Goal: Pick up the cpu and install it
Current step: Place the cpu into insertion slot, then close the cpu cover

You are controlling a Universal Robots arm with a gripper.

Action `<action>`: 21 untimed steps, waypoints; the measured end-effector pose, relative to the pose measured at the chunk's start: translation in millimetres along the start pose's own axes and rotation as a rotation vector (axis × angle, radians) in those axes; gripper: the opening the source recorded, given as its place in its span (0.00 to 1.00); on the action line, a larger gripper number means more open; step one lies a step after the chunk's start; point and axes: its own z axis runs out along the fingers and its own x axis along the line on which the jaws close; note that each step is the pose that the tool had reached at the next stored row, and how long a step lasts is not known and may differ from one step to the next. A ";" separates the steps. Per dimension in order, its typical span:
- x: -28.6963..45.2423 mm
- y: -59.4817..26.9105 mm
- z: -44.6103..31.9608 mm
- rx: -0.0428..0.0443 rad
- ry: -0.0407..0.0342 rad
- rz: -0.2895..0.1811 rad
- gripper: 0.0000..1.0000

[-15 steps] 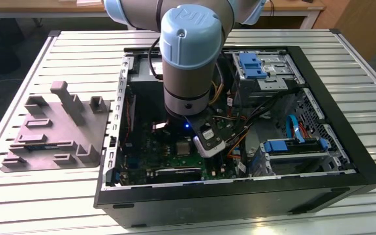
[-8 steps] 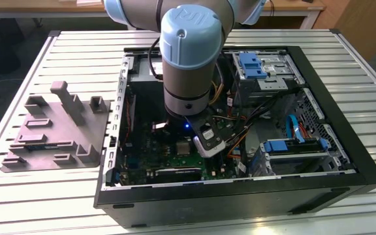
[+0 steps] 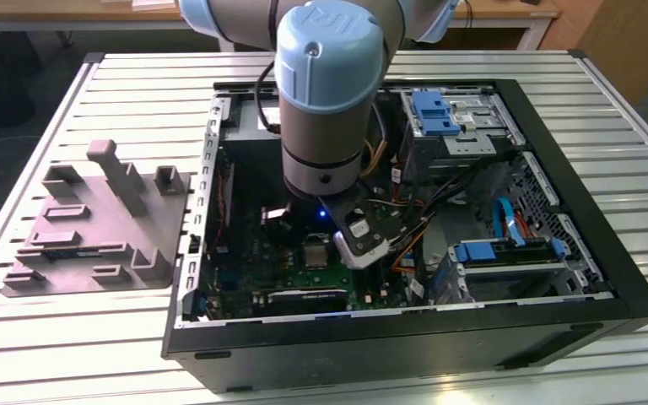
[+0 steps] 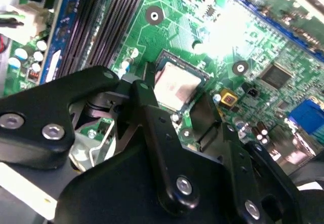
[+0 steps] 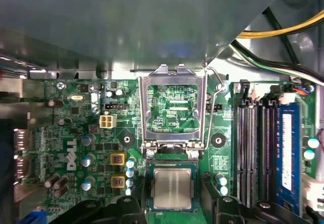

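Claw (image 5: 173, 203) spread astride the seated cpu (image 5: 172, 187). A drag toward the exterior view's three o'clock could skew it

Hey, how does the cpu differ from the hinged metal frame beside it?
The cpu is a solid pale silvery square; the metal frame is hollow, with the green motherboard showing through. The cpu lies flat on that board; the frame is swung open, clear of it. The frame is larger than the cpu. Both look like bare metal and roughly square.
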 end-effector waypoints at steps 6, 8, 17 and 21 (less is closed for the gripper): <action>0.3 0.4 -19.1 0.0003 0.0011 0.000 0.40; 0.3 0.5 -20.3 0.0000 0.0013 0.000 0.29; 0.3 0.4 -20.4 0.0001 0.0015 0.000 0.11; 0.4 0.4 -20.4 0.0001 0.0018 0.000 0.11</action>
